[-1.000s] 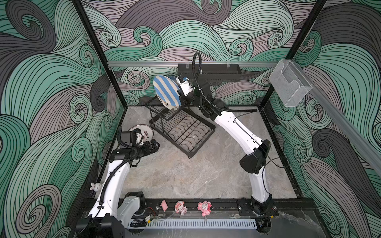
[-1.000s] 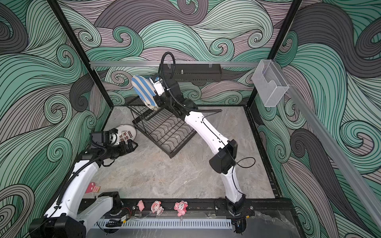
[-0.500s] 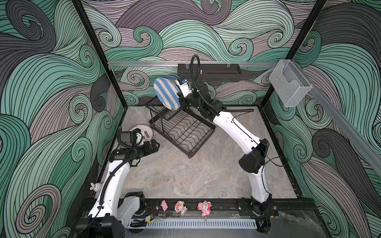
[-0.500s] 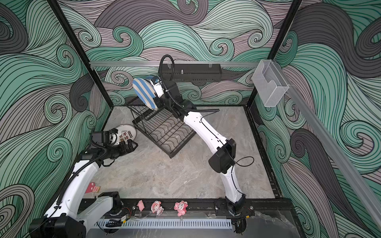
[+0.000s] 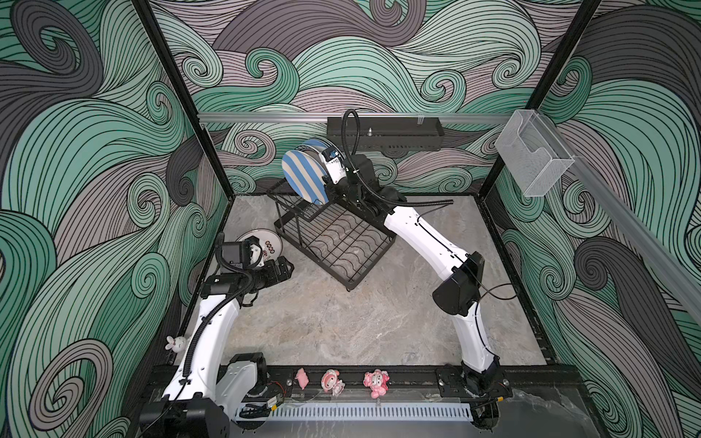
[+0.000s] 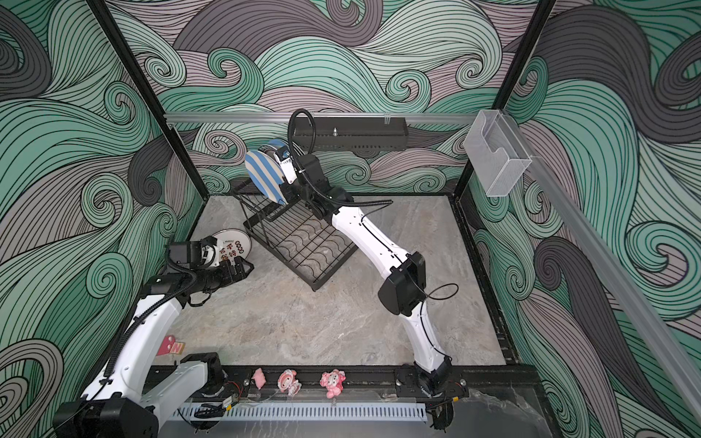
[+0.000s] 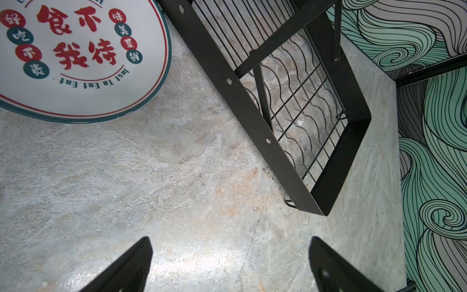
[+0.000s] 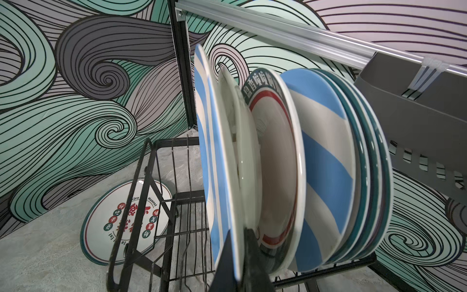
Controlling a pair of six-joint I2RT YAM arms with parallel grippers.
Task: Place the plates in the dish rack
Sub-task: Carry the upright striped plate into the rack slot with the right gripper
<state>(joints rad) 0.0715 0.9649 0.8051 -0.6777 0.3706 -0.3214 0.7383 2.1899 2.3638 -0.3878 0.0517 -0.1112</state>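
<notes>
Reaches far back with right arm extended, pinches blue-striped plate (image 8: 214,177) by its rim in right gripper (image 8: 240,255), upright at dish rack (image 5: 343,242) upper basket beside standing plates (image 8: 323,164), hovers left gripper (image 7: 230,244) low, spread wide, empty, above counter (image 5: 322,322) near flat red-lettered plate (image 7: 75,63).

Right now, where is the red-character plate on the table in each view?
Top view: red-character plate left of centre.
Top view: plate left of centre.
Left wrist: plate in picture's upper-left corner.
Right wrist: plate lower left, behind rack wires.
Shared landmark: dish rack beside it.
</notes>
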